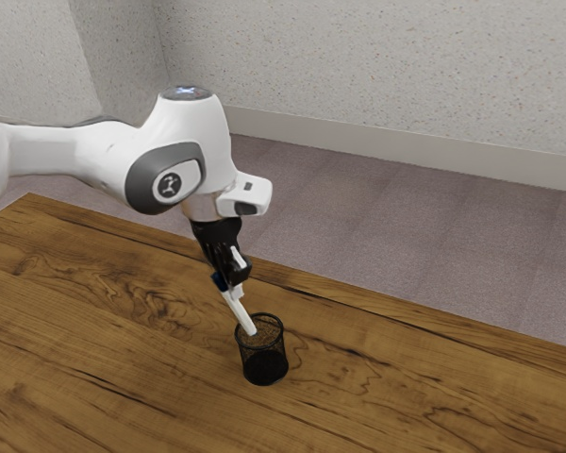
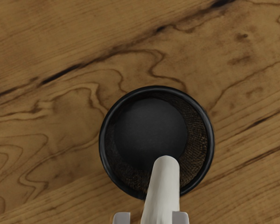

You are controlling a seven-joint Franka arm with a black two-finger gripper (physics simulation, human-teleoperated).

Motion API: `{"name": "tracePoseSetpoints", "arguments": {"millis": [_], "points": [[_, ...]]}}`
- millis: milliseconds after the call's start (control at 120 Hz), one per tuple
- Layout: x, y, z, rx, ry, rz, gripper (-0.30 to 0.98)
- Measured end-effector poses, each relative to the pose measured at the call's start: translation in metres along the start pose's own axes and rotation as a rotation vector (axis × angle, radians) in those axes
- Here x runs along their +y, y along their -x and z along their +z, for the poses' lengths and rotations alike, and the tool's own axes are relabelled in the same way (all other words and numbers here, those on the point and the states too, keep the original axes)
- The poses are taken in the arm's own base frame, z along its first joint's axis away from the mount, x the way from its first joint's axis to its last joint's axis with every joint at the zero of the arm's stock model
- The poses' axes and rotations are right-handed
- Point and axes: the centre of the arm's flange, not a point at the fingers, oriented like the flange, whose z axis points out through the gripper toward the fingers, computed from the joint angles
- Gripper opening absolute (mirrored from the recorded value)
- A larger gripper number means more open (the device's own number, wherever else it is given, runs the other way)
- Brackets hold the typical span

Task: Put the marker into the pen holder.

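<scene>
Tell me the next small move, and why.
I'd probably ease the gripper slightly toward the middle of the pen holder before lowering: the marker leans, and in the wrist view its end lies over the opening, off-centre, while its body crosses the rim.

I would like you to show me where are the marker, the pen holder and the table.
Marker (image 2: 164, 182): wrist view, on its pale body near the rounded end.
Pen holder (image 2: 157, 88): wrist view, on its black rim.
Table (image 1: 94, 377): exterior view, on bare wood.
</scene>
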Motion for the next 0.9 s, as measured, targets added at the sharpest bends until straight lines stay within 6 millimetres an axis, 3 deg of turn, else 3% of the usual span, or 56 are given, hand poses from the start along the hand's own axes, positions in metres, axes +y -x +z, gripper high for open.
{"name": "tracePoseSetpoints", "arguments": {"millis": [217,308,400,475,575,742,792,842,900], "points": [[0.014,-0.022,0.019,-0.036,0.008,-0.001,-0.09],[-0.003,-0.026,0.024,-0.044,0.009,-0.038,-0.09],[-0.029,-0.027,0.052,-0.090,0.017,-0.092,-0.09],[-0.035,-0.028,0.077,-0.129,0.036,-0.114,-0.07],[-0.034,-0.031,0.090,-0.149,0.060,-0.124,0.12],[-0.023,-0.046,0.065,-0.103,0.073,-0.105,0.42],[-0.024,-0.047,0.047,-0.080,0.074,-0.105,0.47],[-0.038,-0.054,0.009,-0.034,0.075,-0.125,0.51],[-0.084,-0.063,-0.073,0.065,0.076,-0.198,0.55]]}}
